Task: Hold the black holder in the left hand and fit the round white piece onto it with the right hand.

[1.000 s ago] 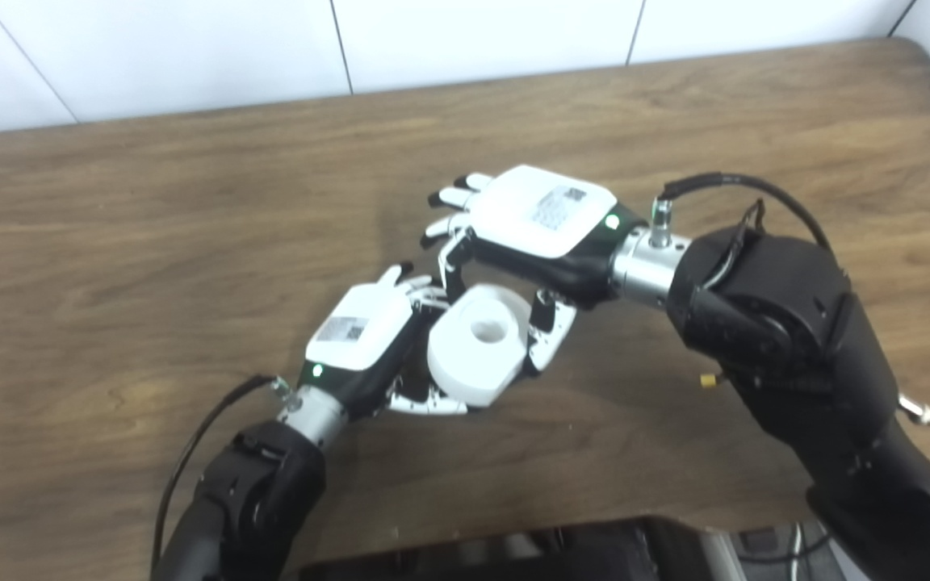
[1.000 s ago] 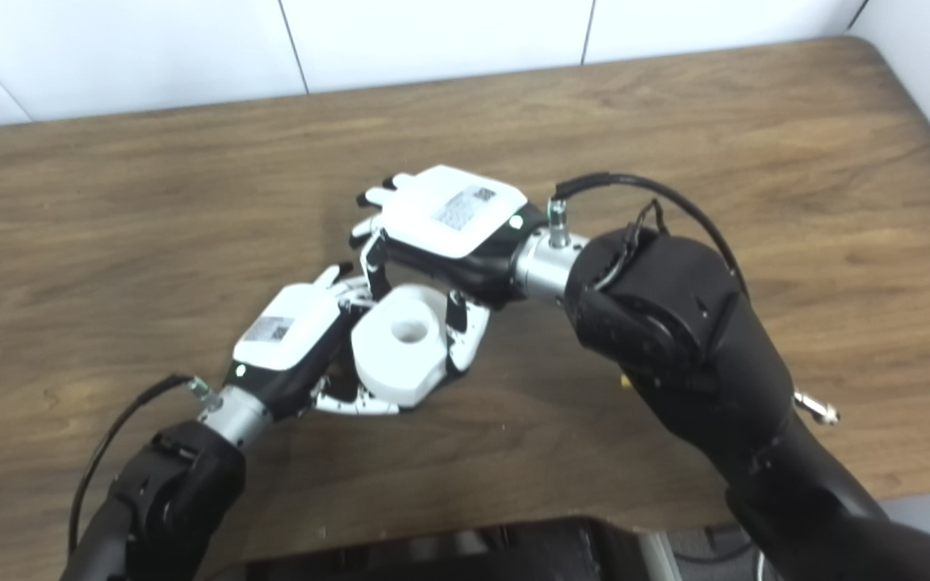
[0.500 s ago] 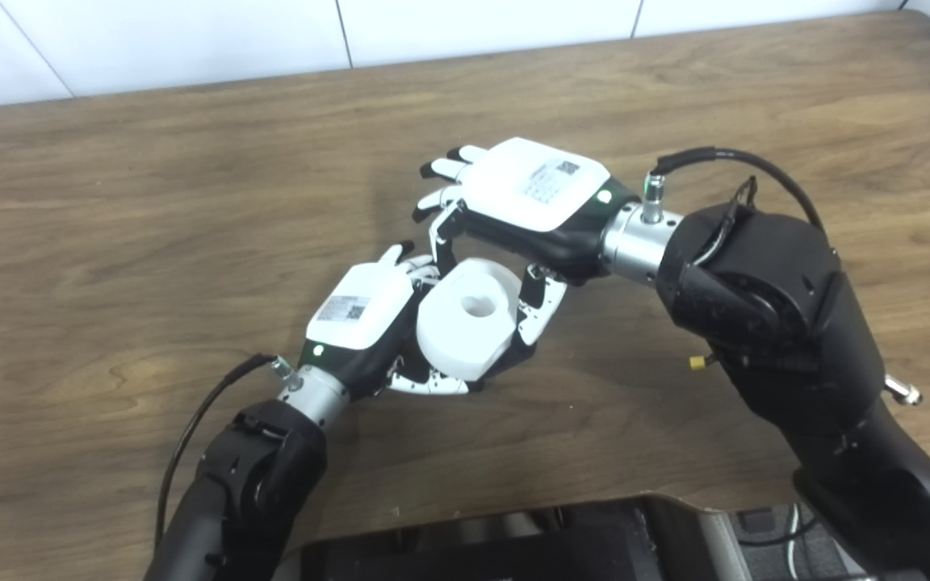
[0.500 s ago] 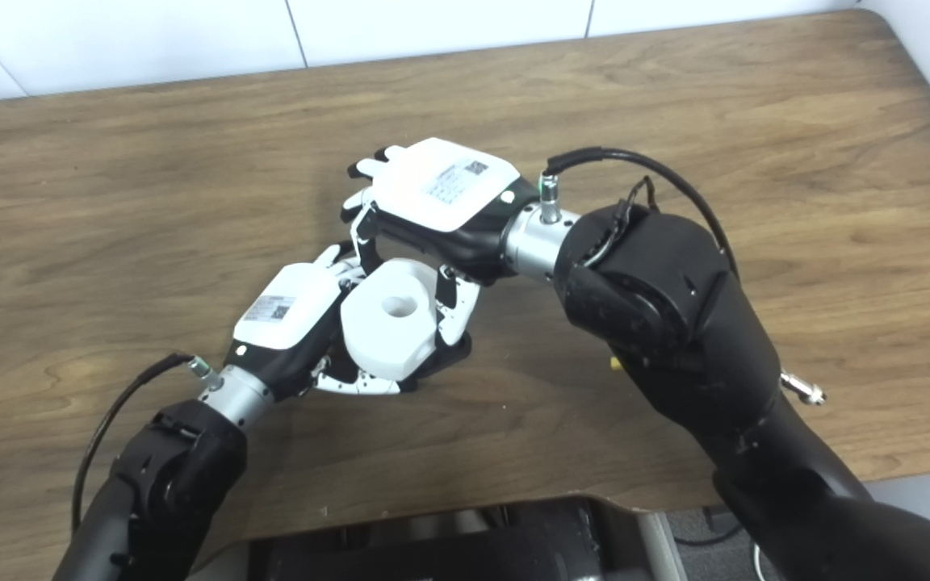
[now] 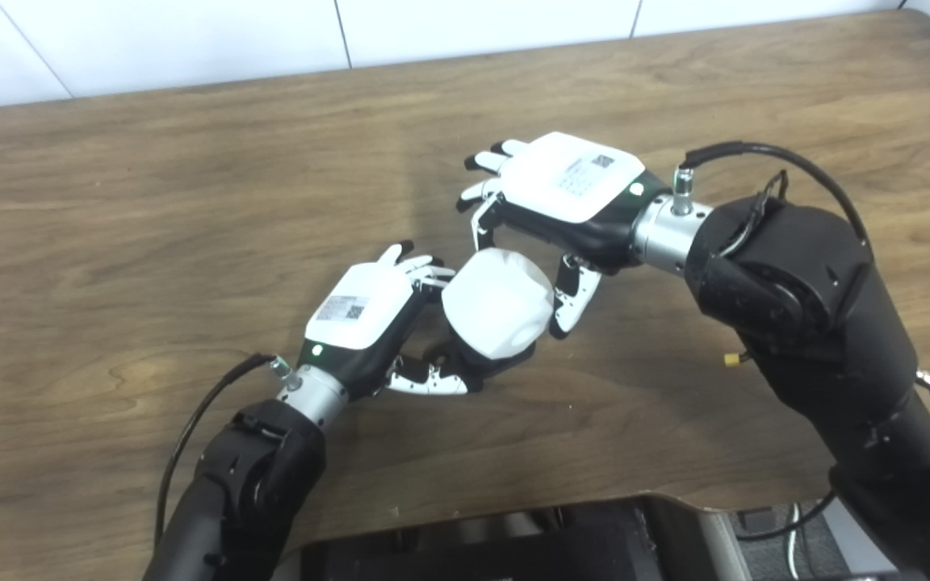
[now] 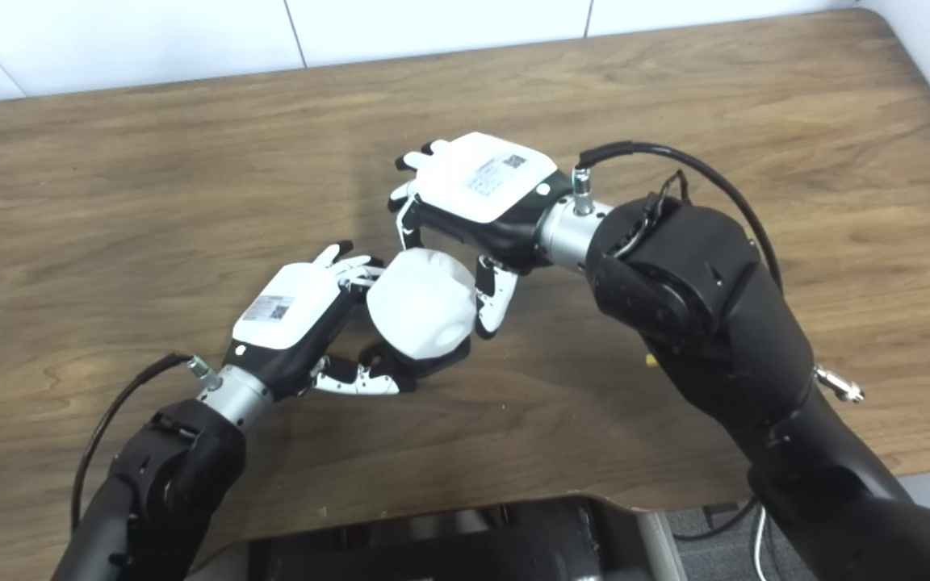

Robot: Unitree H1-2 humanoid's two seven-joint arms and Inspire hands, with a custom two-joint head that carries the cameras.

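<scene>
The round white piece sits tilted between my two hands, smooth side up and slightly blurred, its hole out of sight. Under its lower edge a bit of the black holder shows, most of it hidden by the piece. My left hand comes in from the lower left, shut on the holder, with its fingers curled below and behind the piece. My right hand arches over from the right. Its fingers touch the piece's top left and its thumb presses the right side.
The wooden table stretches to a white tiled wall at the back. A dark body part fills the bottom edge. Cables loop off both wrists. The table's right end shows at the top right corner.
My right hand has moved right and carried the white piece with it. The piece has tipped, so its hole no longer faces up. The left hand has stayed in place.
</scene>
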